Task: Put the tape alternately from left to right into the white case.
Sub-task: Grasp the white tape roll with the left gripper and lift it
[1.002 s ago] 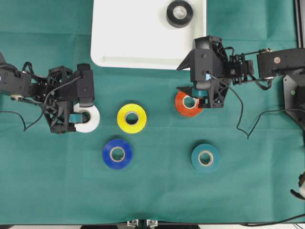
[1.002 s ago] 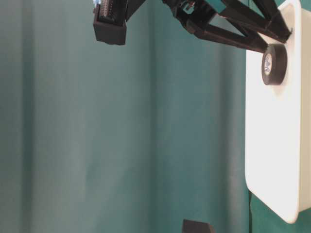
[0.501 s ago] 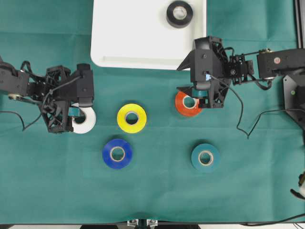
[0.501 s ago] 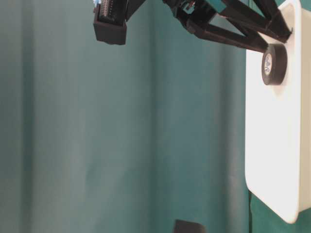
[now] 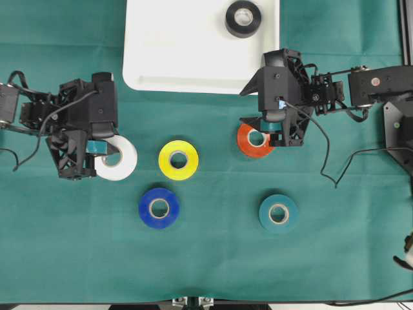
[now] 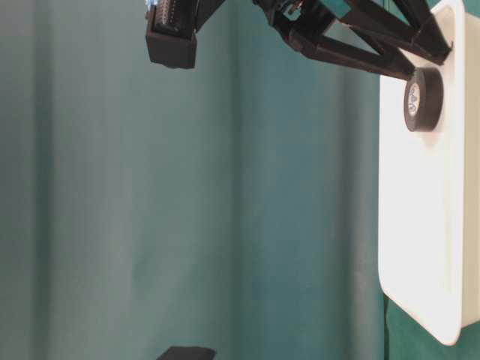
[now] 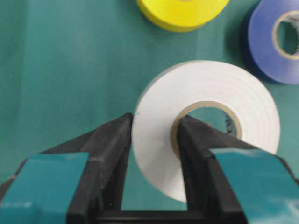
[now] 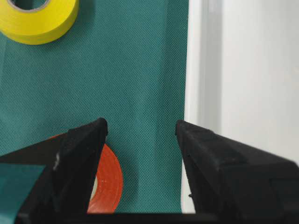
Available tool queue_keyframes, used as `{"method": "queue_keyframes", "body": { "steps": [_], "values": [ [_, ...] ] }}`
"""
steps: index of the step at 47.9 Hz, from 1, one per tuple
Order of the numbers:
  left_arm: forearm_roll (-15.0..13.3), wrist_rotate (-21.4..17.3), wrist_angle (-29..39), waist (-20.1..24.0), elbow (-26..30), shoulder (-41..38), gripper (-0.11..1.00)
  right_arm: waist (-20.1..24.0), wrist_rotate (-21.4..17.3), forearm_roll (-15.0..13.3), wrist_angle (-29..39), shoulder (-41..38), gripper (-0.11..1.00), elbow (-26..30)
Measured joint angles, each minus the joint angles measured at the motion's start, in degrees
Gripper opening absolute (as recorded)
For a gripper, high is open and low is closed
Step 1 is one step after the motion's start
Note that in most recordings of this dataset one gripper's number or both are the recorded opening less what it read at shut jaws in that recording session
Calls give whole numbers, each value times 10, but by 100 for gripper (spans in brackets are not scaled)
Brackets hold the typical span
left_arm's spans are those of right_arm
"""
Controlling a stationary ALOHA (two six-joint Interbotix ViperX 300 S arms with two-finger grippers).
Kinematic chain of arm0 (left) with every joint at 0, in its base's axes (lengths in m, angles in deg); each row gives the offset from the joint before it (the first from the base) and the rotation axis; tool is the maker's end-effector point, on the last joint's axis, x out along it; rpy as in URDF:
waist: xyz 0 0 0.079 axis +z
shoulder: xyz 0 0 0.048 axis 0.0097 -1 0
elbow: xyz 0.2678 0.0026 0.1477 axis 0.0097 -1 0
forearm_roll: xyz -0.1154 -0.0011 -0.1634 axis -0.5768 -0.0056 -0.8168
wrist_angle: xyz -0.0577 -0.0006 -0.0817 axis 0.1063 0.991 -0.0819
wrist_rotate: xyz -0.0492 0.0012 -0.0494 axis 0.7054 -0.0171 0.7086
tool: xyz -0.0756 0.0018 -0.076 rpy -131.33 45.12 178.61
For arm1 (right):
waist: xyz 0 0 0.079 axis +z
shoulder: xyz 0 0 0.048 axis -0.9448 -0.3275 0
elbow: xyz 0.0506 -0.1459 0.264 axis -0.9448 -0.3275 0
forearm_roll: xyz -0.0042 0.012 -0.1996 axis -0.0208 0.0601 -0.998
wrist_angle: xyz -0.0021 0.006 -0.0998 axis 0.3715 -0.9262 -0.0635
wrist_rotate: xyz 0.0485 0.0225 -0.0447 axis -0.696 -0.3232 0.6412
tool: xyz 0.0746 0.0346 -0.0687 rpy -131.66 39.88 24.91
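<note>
My left gripper (image 5: pixel 97 150) (image 7: pixel 154 120) is shut on the wall of the white tape (image 5: pixel 121 159) (image 7: pixel 210 88), one finger outside the roll and one in its core. The roll looks tilted off the green cloth. My right gripper (image 5: pixel 270 128) (image 8: pixel 140 125) is open, hovering over the orange tape (image 5: pixel 248 147) (image 8: pixel 108 182), with nothing between its fingers. The white case (image 5: pixel 193 82) (image 6: pixel 427 225) (image 8: pixel 252 70) lies at the back and holds a black tape (image 5: pixel 243 18) (image 6: pixel 421 99) in its far right part.
Yellow tape (image 5: pixel 179 159) (image 7: pixel 182 11) (image 8: pixel 39 18), blue tape (image 5: pixel 159 208) (image 7: pixel 266 46) and teal tape (image 5: pixel 279 213) lie flat on the cloth between and in front of the arms. The right arm's base and cables (image 5: pixel 387 110) stand at the right edge.
The left gripper has shut on the white tape and risen with it. The right arm and the other rolls have not moved.
</note>
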Motion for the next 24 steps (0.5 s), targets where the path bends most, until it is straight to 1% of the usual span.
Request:
{"method": "queue_keyframes", "body": {
  "steps": [7,12,20,24],
  "values": [
    [1,-3,-1,3,1,4,-3,0,0,0,0,0,68,0],
    [1,-13,-3,18,3,4,-3,0,0,0,0,0,68,0],
    [2,-53,-11,53,15,3,-3,0,0,0,0,1,68,0],
    [1,-83,-18,76,23,3,-3,0,0,0,0,1,68,0]
  ]
}}
